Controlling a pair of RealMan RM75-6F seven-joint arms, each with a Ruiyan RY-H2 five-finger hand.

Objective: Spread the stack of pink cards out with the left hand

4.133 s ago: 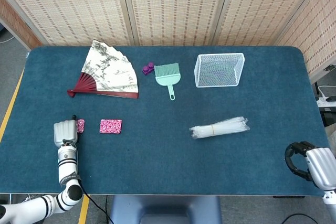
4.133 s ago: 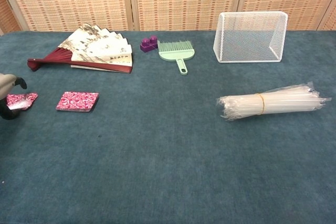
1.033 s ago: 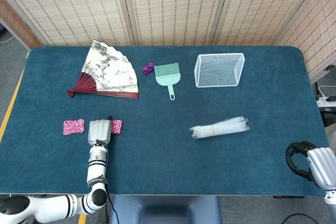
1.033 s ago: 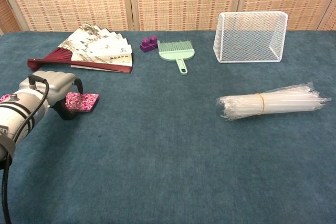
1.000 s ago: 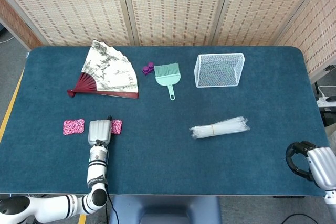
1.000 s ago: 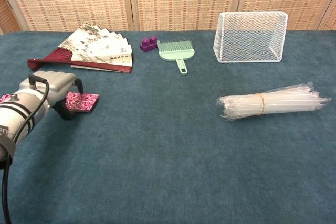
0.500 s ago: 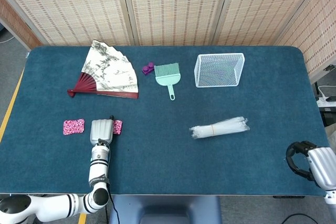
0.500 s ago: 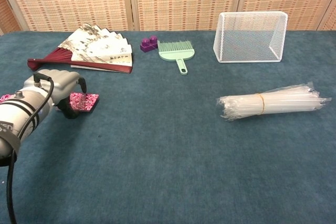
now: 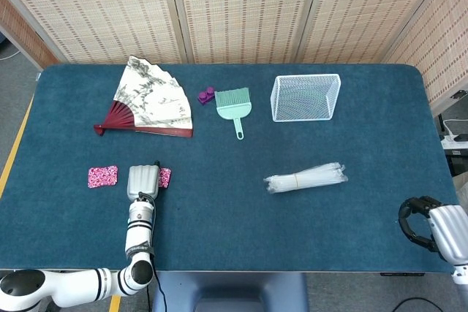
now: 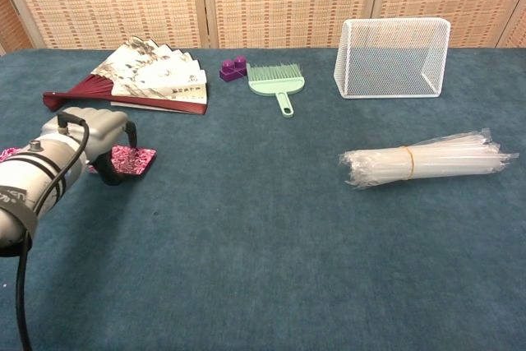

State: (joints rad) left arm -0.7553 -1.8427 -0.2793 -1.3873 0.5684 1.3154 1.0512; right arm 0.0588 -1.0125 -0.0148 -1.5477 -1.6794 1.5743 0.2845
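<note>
The stack of pink patterned cards [image 10: 138, 158] lies on the blue table, left of centre near the front. My left hand [image 10: 89, 136] sits over its left part, curled fingers [image 10: 109, 172] pressing down on it. From the head view the left hand [image 9: 143, 180] hides most of the stack [image 9: 166, 177], leaving only its right edge showing. One separate pink card [image 9: 102, 176] lies flat further left, also seen as a pink card [image 10: 11, 154] at the chest view's edge. My right hand [image 9: 430, 229] hangs off the table's front right corner, fingers curled, holding nothing.
A painted folding fan [image 9: 150, 100] lies behind the cards. A purple block [image 9: 207, 95], a green brush [image 9: 234, 104] and a white wire basket [image 9: 306, 97] stand along the back. A bundle of clear straws [image 9: 306, 177] lies right of centre.
Since 4.1 s ago my left hand has left one card at the far left and come back right onto the stack. In the last second it edged slightly further right.
</note>
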